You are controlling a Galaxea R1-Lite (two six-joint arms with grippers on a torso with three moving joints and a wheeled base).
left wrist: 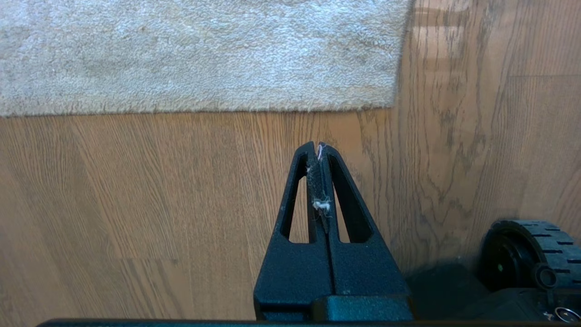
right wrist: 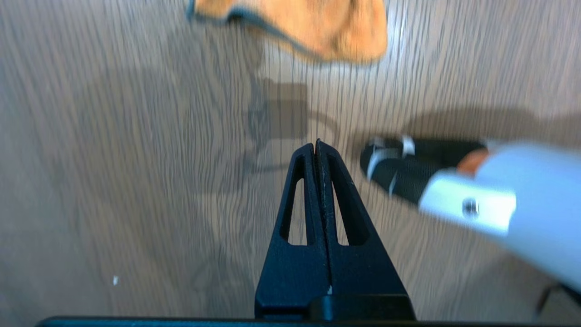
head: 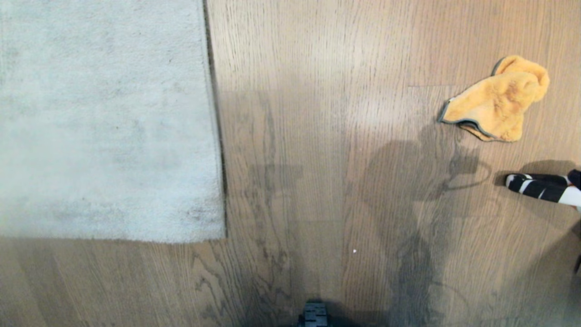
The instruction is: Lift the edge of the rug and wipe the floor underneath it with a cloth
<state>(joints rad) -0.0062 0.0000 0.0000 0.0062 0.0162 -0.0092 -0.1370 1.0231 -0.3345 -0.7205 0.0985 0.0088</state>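
Note:
The pale grey rug lies flat on the brown plank floor [head: 336,136], filling the left of the head view. Its rug edge [head: 219,136] runs straight down to a square corner [head: 224,236]. The fluffy orange cloth [head: 497,102] lies crumpled on the planks at the far right. My left gripper [left wrist: 316,145] is shut and empty with bits of lint on its pads, a little short of the rug edge [left wrist: 204,109]. My right gripper [right wrist: 315,141] is shut on nothing above bare floor, with the cloth [right wrist: 308,27] some way ahead of it.
A black, white-striped end on a white tube [head: 540,187] rests on the floor below the cloth, at the right border; it is just right of my right gripper [right wrist: 458,186]. A black wheel of my base [left wrist: 522,256] sits near the left gripper.

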